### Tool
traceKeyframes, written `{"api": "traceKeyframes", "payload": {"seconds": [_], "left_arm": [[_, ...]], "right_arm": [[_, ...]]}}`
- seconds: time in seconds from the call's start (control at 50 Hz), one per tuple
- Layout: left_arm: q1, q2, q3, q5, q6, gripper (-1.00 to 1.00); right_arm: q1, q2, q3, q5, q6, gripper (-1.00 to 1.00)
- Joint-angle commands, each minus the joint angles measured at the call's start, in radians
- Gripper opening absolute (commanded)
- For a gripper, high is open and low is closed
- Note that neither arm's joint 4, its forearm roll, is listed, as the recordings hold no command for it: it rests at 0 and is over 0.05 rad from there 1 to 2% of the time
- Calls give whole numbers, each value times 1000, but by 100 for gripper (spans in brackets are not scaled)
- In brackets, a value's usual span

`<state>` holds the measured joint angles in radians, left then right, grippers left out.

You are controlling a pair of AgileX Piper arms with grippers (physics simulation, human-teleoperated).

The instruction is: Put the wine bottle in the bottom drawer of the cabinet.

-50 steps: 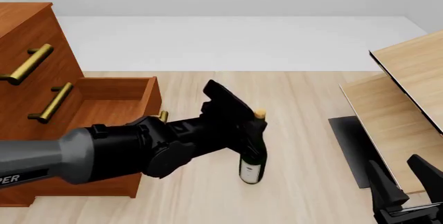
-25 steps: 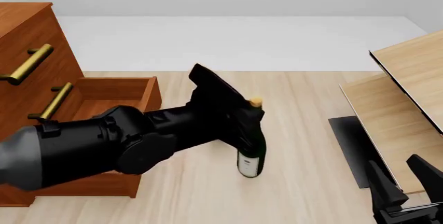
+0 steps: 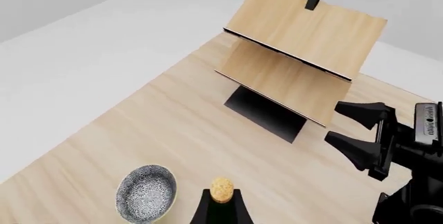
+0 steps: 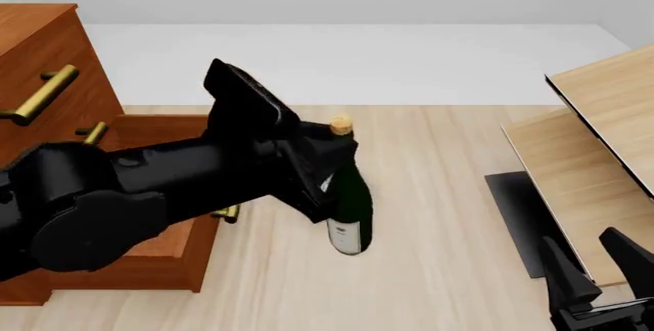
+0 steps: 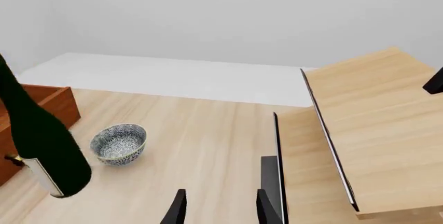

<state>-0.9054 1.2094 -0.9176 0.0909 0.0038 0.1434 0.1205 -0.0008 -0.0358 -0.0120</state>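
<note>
The wine bottle (image 4: 351,197), dark green with a tan cork and white label, is held tilted in my left gripper (image 4: 318,172), which is shut on its upper body. It sits just right of the open bottom drawer (image 4: 164,130) of the reddish-brown cabinet (image 4: 41,47). The drawer's brass handle (image 4: 227,213) peeks out under my arm. The left wrist view shows the cork (image 3: 221,186) and the top of the dark neck. The right wrist view shows the bottle (image 5: 41,141) beside the drawer (image 5: 52,102). My right gripper (image 4: 596,277) is open and empty at the front right; its fingertips (image 5: 178,207) show in its own view.
A speckled grey-white bowl (image 5: 120,142) stands on the table beyond the bottle and also shows in the left wrist view (image 3: 145,192). Pale light-wood furniture with black edges (image 4: 603,132) fills the right side, close to my right gripper.
My left arm has carried the bottle up and to the left, toward the open drawer, and the bottle is more tilted. The right arm has not moved.
</note>
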Motion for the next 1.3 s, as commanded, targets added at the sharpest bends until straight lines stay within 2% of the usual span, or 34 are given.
{"api": "traceKeyframes", "payload": {"seconds": [0.02,0.12,0.14,0.18,0.34,0.38,0.5,0.52,0.56,0.58,0.62,0.64,0.7,0.76,0.86,0.88,0.92,1.0,1.02,1.06,1.1,1.12,1.26,1.3], "left_arm": [[14,-160,4,95,24,-100],[62,-230,-2,142,44,-100],[84,-246,6,147,84,-100],[92,-270,9,162,64,-100],[164,-371,-18,247,83,-100],[177,-385,-32,268,67,-100],[188,-419,-56,319,119,-100],[215,-432,-69,338,97,-100],[225,-432,-78,352,97,-100],[227,-438,-76,349,119,-100],[269,-437,-87,377,105,-100],[273,-450,-88,373,141,-100],[271,-449,-101,382,130,-100],[318,-465,-123,418,151,-100],[342,-476,-151,453,154,-100],[375,-463,-167,481,128,-100],[384,-469,-178,489,159,-100],[401,-461,-196,510,154,-100],[438,-453,-209,531,130,-100],[446,-452,-221,538,154,-100],[462,-445,-230,555,143,-100],[479,-443,-228,560,180,-100],[511,-416,-285,614,178,-100],[544,-397,-307,639,170,-100]], "right_arm": [[3,7,0,-6,-3,100],[4,7,0,-6,-2,100],[6,6,0,-4,-6,100],[7,6,0,-5,-6,100],[6,3,0,0,-8,100],[6,2,0,1,-10,100],[8,-6,0,9,-14,100],[9,-5,0,8,-15,100],[10,-5,0,8,-16,100],[10,-5,0,8,-16,100],[10,-9,0,12,-17,100],[10,-8,0,11,-18,100],[10,-11,0,15,-19,100],[9,-13,0,17,-17,100],[10,-9,0,14,-17,100],[11,-8,0,14,-18,100],[8,-11,0,15,-15,100],[11,-14,0,19,-18,100],[9,-9,0,15,-16,100],[8,-8,0,13,-13,100],[8,-6,0,12,-13,100],[10,-5,0,10,-15,100],[9,6,0,0,-14,100],[8,5,0,0,-12,100]]}}
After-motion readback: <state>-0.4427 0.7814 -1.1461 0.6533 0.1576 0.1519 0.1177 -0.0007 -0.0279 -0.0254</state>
